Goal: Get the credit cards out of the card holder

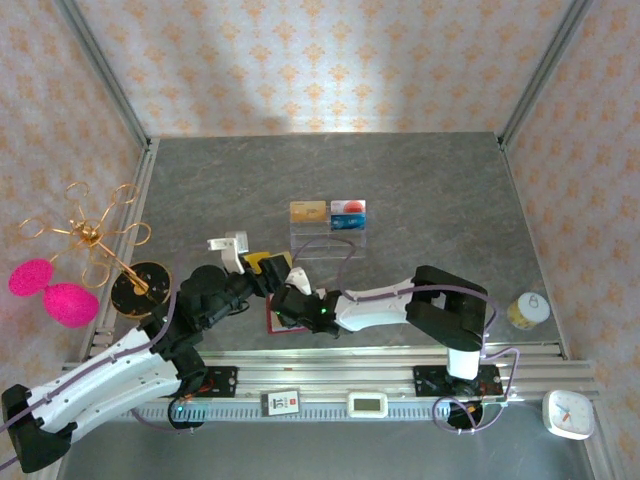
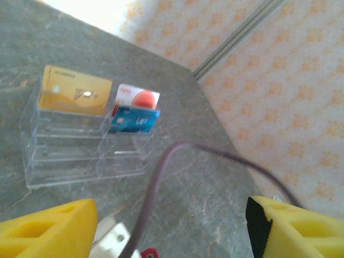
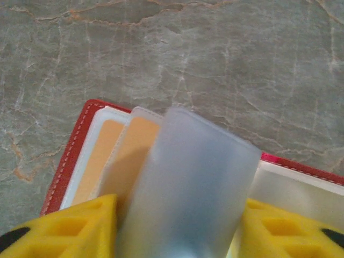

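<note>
Now the right claw (image 3: 177,215) sits right over the open card holder (image 3: 69,158), closing on a cloudy sleeve (image 3: 193,172) that bows up. The left claw (image 2: 172,226), spread wide, hangs just past the card holder.

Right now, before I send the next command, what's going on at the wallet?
The right gripper is down over the open red card holder, a frosted sleeve page curled up between its fingers; whether they pinch it I can't tell. A tan card sits in a sleeve underneath. The left gripper hangs open nearby, holding nothing, facing the clear acrylic stand.
</note>
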Controlling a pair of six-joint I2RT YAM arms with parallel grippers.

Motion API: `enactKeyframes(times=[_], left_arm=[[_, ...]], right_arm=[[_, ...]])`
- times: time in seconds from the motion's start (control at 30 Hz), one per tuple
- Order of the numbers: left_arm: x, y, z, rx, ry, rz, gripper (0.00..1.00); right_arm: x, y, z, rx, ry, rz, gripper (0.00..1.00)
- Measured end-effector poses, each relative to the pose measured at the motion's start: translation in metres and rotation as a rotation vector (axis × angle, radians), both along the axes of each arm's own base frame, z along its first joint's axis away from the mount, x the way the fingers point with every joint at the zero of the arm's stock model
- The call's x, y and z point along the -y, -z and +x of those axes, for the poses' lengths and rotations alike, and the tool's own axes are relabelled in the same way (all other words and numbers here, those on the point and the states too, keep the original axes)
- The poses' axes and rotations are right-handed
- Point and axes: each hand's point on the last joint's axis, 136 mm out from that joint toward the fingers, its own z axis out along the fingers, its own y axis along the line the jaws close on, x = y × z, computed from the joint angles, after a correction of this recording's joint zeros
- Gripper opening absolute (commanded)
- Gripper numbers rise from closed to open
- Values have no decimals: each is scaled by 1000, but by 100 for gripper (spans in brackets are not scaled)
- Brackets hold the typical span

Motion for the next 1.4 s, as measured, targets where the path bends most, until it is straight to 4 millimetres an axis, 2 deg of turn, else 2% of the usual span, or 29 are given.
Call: enactKeyframes(times=[0.1,0.2,0.4,0.53,0.7,0.87,1.07,1.13,1.23,1.4], left_arm=[[-1,19,-1,-39,-4,7,57],[-1,38,-3,-80,-8,6,44],[4,88,-7,-184,9,1,15],[10,125,-11,-268,28,20,4],[23,156,-16,-337,71,42,4],[38,172,-20,-372,119,66,8],[41,186,-16,-401,108,122,7],[40,192,-15,-410,104,148,6],[38,207,-15,-443,96,194,0],[45,208,-9,-440,95,207,0]], right_arm=[[3,0,-1,-3,11,23,26],[8,0,-2,-6,28,40,15],[29,0,-7,-9,60,56,8],[49,1,-9,-2,102,62,2],[67,1,-9,6,147,74,0],[67,-4,3,15,183,109,0],[64,-7,17,21,212,152,1],[60,-6,18,16,209,157,5],[59,-2,17,7,207,154,17],[68,-1,20,3,244,142,30]])
